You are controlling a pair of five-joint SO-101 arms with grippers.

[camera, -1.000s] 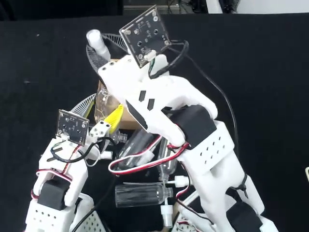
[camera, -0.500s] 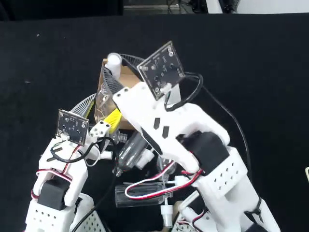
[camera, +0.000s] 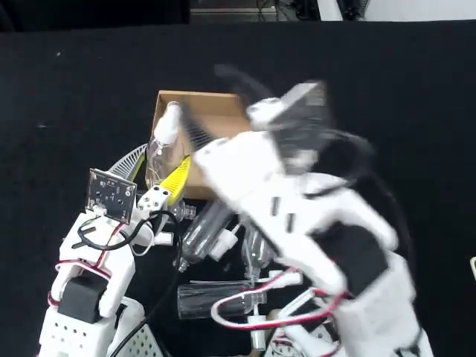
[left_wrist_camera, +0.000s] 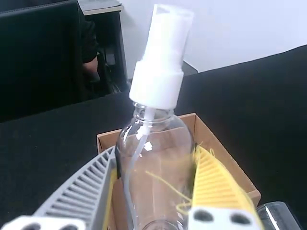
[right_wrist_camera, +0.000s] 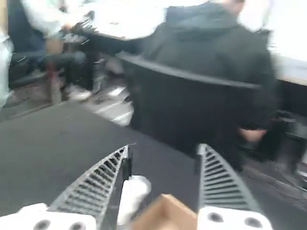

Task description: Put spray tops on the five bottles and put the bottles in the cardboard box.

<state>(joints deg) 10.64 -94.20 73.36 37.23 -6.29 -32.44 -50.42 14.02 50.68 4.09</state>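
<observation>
1. The left gripper (left_wrist_camera: 153, 154) squeezes the bottle (left_wrist_camera: 153, 184), spray top (left_wrist_camera: 160, 62) on, upright over the cardboard box (left_wrist_camera: 230, 167)'s left side, likely ready to drop in.
2. The right gripper (right_wrist_camera: 163, 148) hangs open and empty above the box.

Shared office or lab workroom, black-covered table (camera: 416, 89), black office chair (right_wrist_camera: 182, 115), desk (left_wrist_camera: 100, 5) behind, white wall (left_wrist_camera: 240, 28)

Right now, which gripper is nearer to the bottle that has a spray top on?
Left. The left gripper has its fingers clamped on both sides of the bottle. The right gripper hangs open beside the spray top without gripping it.
</observation>
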